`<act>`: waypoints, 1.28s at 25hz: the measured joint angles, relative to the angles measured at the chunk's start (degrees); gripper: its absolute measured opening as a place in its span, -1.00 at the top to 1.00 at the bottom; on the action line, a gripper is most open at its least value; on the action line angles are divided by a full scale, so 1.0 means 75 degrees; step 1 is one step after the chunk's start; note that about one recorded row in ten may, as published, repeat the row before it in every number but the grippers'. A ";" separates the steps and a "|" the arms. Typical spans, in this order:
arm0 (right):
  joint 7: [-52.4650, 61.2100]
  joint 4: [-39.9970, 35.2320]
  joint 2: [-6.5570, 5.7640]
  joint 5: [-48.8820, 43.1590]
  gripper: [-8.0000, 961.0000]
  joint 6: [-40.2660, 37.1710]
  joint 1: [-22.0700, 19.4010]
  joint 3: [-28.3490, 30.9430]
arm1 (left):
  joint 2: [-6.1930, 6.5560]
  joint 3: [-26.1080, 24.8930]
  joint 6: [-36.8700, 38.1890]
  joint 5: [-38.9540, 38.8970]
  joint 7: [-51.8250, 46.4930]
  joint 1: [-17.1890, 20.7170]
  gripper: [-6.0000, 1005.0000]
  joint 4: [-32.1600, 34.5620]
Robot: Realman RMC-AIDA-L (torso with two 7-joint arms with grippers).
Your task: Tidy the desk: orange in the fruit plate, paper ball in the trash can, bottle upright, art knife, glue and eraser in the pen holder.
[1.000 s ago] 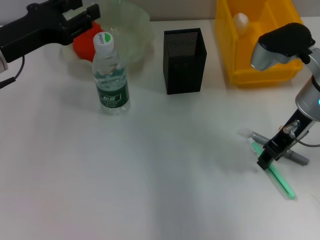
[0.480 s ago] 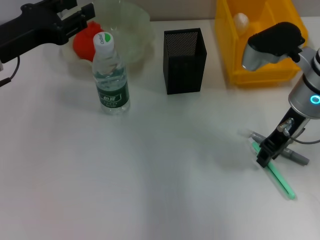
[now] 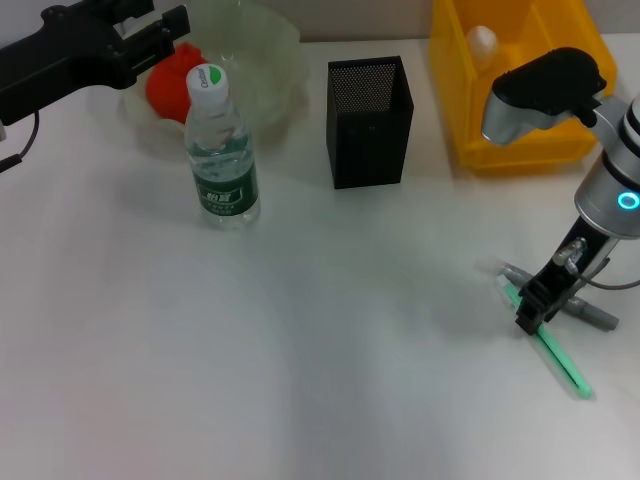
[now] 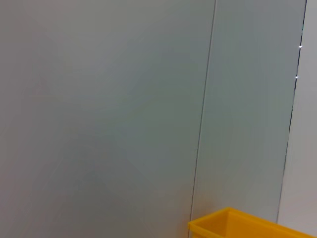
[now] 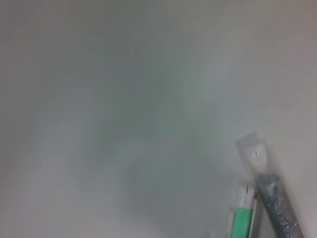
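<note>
Your right end effector (image 3: 532, 308) is down at the near right of the table (image 3: 320, 380), right over the green art knife (image 3: 548, 350) and the grey glue pen (image 3: 560, 292); you cannot tell its finger opening; your left end effector (image 3: 150, 35) hangs far left beside the orange (image 3: 168, 85) at the fruit plate (image 3: 260, 60), opening unclear too; the bottle (image 3: 222, 150) stands upright; the paper ball (image 3: 483, 40) lies in the trash can (image 3: 520, 150); the pen holder (image 3: 370, 122) stands between
</note>
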 joint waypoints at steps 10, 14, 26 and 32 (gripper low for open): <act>-0.0031 -0.0206 0.0011 0.0123 0.70 -0.0108 -0.0171 0.0086 | -0.0001 -0.0014 0.0131 -0.0074 0.0034 0.0145 -0.04 0.0011; -0.0443 -0.1390 -0.0054 0.0715 0.78 -0.0643 -0.0649 0.0825 | 0.0000 -0.0155 0.0353 -0.0338 0.0183 0.0249 -0.04 0.0019; -0.6190 0.1507 -0.0860 0.6514 0.79 -0.0445 -0.1502 0.5742 | -0.0006 -0.0616 0.0996 -0.1348 0.0844 0.0334 -0.03 -0.0535; -1.0127 0.2433 -0.0035 0.8086 0.79 0.1810 -0.1481 0.5671 | 0.0003 -0.0661 0.1309 -0.2194 0.1650 0.0264 -0.03 -0.1496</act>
